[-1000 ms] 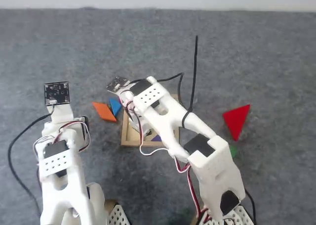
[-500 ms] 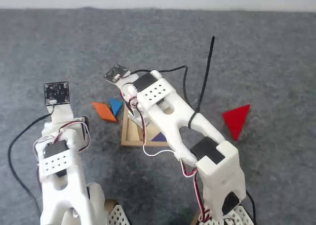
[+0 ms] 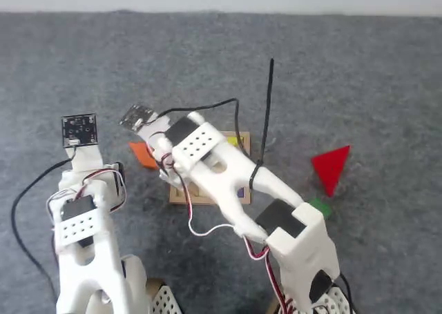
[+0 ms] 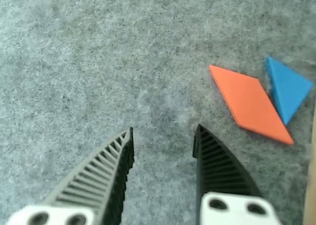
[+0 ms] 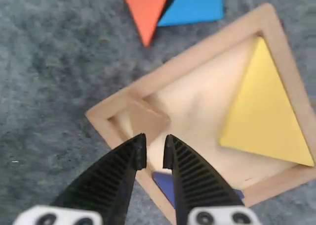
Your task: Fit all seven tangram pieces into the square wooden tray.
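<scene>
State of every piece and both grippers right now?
left gripper: open, empty
right gripper: closed on the brown square
yellow triangle: in tray
brown square: in right gripper
dark blue piece: in tray
orange piece: outside tray
blue triangle: outside tray
red triangle: outside tray
green piece: outside tray

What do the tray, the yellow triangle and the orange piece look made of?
The tray looks like pale bare wood, matte, going by its tan tone. The yellow triangle is probably painted wood: flat even colour, no shine. The orange piece has the same look, with a thick side edge; plastic cannot be ruled out.
</scene>
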